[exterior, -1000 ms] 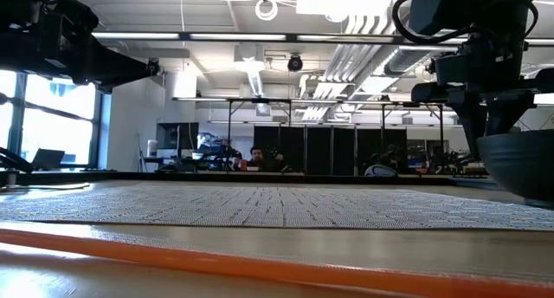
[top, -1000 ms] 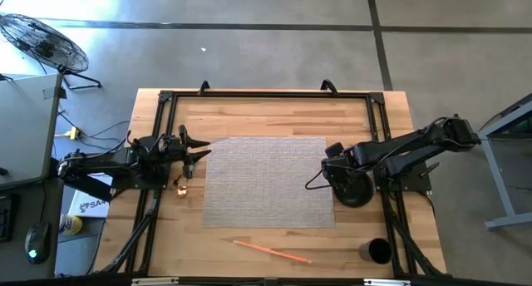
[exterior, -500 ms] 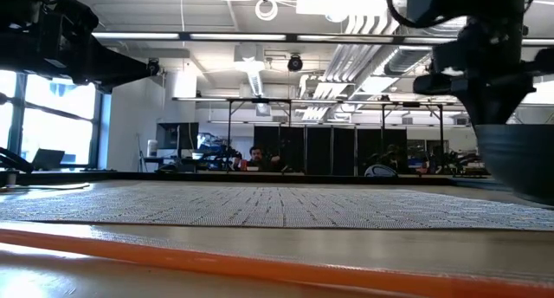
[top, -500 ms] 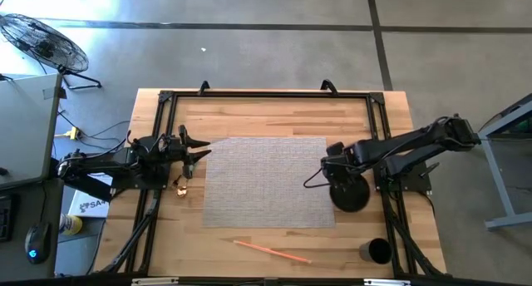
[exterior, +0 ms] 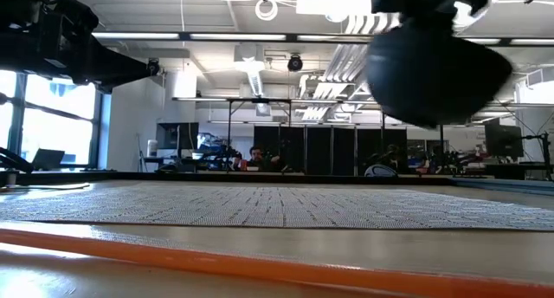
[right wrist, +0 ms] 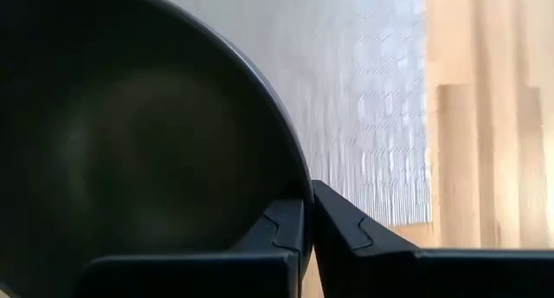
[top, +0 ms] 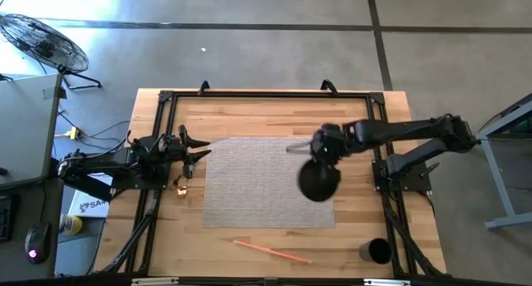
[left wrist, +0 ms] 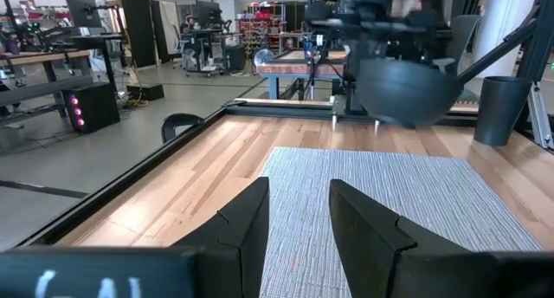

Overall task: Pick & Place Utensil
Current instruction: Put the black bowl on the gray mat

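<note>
A thin orange utensil (top: 272, 252) lies flat on the wood near the table's near edge, a blurred orange band in the low view (exterior: 260, 263); no gripper touches it. My right gripper (top: 326, 149) is shut on a dark bowl (top: 318, 182), which hangs in the air over the right part of the grey woven mat (top: 258, 182). The low view (exterior: 437, 73) and the left wrist view (left wrist: 407, 86) also show the bowl. My left gripper (top: 199, 150) waits level at the mat's left edge, open and with nothing between its fingers (left wrist: 299, 203). My right gripper holds the bowl by its rim (right wrist: 299, 172), one finger inside the bowl and one outside. The fingers slant down onto the rim from the table's far right. The bowl is lifted clear of the mat and hangs somewhat tilted below the fingers.
A dark cup (top: 376, 251) stands near the table's near right corner. A small golden object (top: 181, 186) lies on the wood just left of the mat. A black frame (top: 266, 95) runs along the far edge and both sides.
My right gripper has risen and swung toward the table's left with its wrist rolling. The bowl, which stood on the wood at the mat's right edge, is now lifted clear and hangs over the mat.
</note>
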Tool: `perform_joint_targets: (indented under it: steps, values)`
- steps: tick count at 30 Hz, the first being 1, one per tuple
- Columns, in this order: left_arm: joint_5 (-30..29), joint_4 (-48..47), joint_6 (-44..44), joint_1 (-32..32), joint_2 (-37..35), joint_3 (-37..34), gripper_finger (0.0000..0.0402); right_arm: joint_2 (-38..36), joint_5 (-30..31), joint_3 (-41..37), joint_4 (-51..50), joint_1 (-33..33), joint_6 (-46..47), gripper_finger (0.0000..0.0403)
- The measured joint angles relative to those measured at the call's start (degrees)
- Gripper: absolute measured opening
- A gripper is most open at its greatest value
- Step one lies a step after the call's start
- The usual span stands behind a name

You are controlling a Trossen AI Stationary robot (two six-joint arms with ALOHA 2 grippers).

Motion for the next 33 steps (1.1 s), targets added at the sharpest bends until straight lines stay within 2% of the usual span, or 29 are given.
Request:
perform_joint_targets:
  steps: [5, 8, 21, 26, 33]
  values:
    - [0.0, 0.0, 0.0, 0.0, 0.0, 0.0, 0.012, 5.0, -0.1, 5.9, 2.8, -5.4, 8.7, 0.0006]
    - [0.0, 0.0, 0.0, 0.0, 0.0, 0.0, 0.012, 9.3, -3.0, 8.9, 3.8, -7.9, 10.5, 0.0005]
    - [0.0, 0.0, 0.0, 0.0, 0.0, 0.0, 0.012, 29.0, -12.1, 21.9, 4.7, -11.6, 7.8, 0.0005]
    - [0.0, 0.0, 0.0, 0.0, 0.0, 0.0, 0.012, 34.1, -12.3, 27.3, 0.3, -12.1, 5.8, 0.0011]
    - [0.0, 0.0, 0.0, 0.0, 0.0, 0.0, 0.012, 35.7, -12.0, 25.0, -0.5, -13.1, 3.8, 0.0006]
